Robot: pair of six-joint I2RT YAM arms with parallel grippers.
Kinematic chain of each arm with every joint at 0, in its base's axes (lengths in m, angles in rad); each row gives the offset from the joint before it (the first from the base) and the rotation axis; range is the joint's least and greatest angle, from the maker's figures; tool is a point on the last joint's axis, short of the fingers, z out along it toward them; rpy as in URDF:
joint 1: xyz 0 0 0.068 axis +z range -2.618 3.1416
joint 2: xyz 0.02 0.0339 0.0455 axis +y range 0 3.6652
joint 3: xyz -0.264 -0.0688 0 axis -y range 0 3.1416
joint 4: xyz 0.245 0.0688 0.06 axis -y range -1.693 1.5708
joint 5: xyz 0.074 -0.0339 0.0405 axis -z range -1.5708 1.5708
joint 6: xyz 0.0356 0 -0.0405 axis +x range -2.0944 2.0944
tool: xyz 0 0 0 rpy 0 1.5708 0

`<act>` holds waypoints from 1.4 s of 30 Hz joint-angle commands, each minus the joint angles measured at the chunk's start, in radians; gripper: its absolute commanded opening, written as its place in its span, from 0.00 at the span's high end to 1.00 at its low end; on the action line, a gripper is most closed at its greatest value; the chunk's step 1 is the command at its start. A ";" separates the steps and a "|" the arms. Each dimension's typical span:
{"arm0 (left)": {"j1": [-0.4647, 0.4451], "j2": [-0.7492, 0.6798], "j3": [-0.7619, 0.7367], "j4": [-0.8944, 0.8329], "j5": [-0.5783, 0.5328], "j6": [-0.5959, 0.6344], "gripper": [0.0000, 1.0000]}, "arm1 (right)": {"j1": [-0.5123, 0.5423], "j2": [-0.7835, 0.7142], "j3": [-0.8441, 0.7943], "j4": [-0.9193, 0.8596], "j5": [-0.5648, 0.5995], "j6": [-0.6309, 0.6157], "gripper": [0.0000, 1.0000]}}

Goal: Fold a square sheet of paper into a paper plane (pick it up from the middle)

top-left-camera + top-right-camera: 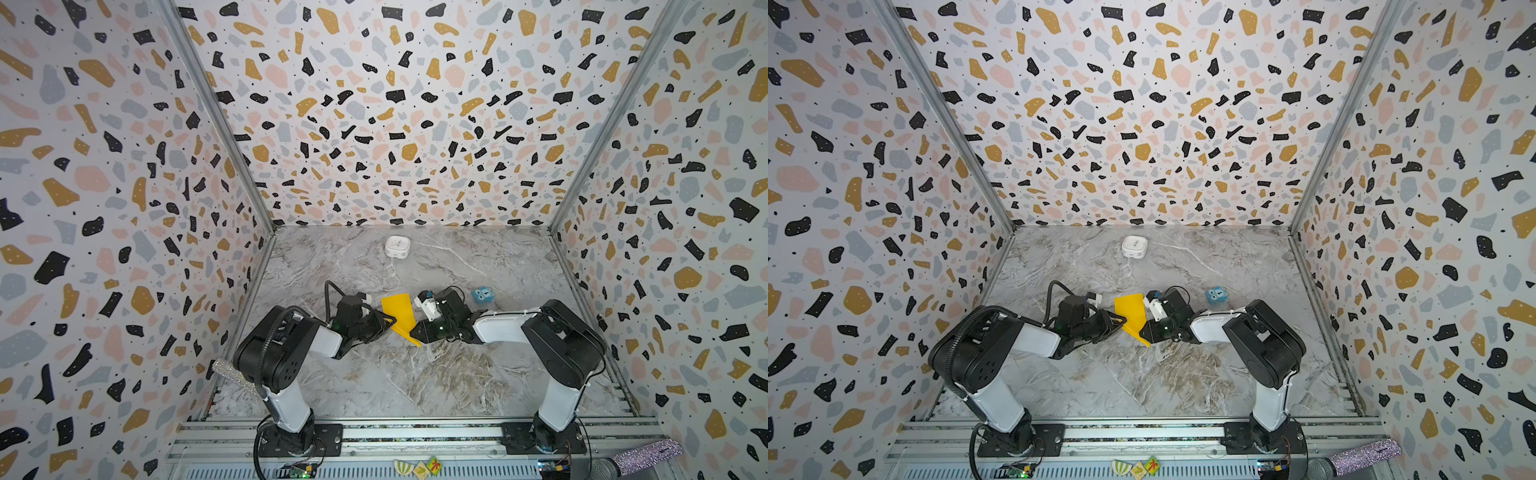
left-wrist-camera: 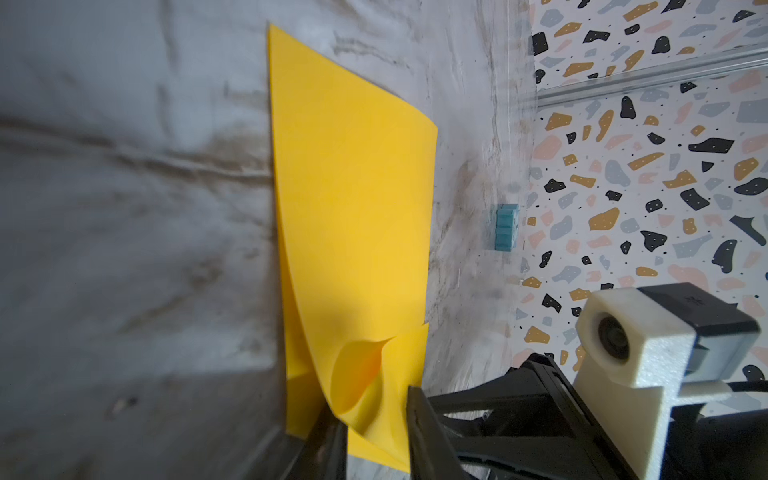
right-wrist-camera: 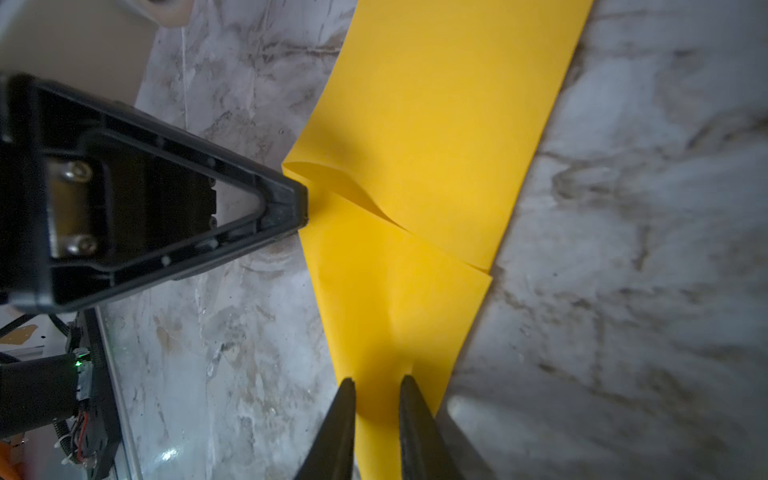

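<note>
The square sheet of paper (image 1: pixel 398 309) (image 1: pixel 1130 309) is bright yellow and partly folded into a long strip with a flap. It lies mid-table between both grippers. My left gripper (image 1: pixel 391 322) (image 2: pixel 372 405) is at its left edge, where a curled loop of the paper (image 2: pixel 357 374) fills the narrow gap between the fingers. My right gripper (image 1: pixel 413 332) (image 3: pixel 377 380) is part open around the paper's narrow near end (image 3: pixel 395 311). From the right wrist, a left finger (image 3: pixel 270 208) touches the creased edge. No paper plane is in view.
A white rounded box (image 1: pixel 397 247) sits near the back wall. A small blue cube with eyes (image 1: pixel 482 295) (image 2: pixel 506 227) stands just right of the right gripper. Glittery microphones (image 1: pixel 648 455) (image 1: pixel 235 376) and small tiles (image 1: pixel 417 467) lie by the front rail. Patterned walls enclose three sides.
</note>
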 commanded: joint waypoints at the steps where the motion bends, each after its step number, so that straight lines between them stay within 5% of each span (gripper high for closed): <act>1: 0.004 0.021 0.029 -0.013 -0.003 0.037 0.69 | -0.004 0.063 -0.032 -0.116 0.072 -0.019 0.77; 9: 0.005 0.051 0.046 -0.018 -0.001 0.022 0.68 | -0.005 0.075 -0.031 -0.120 0.083 -0.024 0.77; 20: 0.012 0.028 0.046 -0.021 -0.013 0.014 0.94 | -0.013 0.046 -0.033 -0.092 0.086 -0.045 0.76; 26: 0.012 -0.047 0.043 -0.054 -0.049 0.014 0.96 | -0.014 -0.060 -0.047 0.014 0.081 -0.082 0.66; 32: 0.007 -0.158 0.031 -0.158 -0.151 0.001 0.98 | 0.020 -0.192 -0.108 0.144 0.192 -0.165 0.48; 36: 0.001 -0.231 0.044 -0.247 -0.223 -0.003 0.99 | 0.097 -0.243 -0.156 0.239 0.337 -0.243 0.48; 42: -0.011 -0.286 0.076 -0.345 -0.280 -0.010 0.99 | 0.185 -0.173 -0.177 0.421 0.376 -0.429 0.52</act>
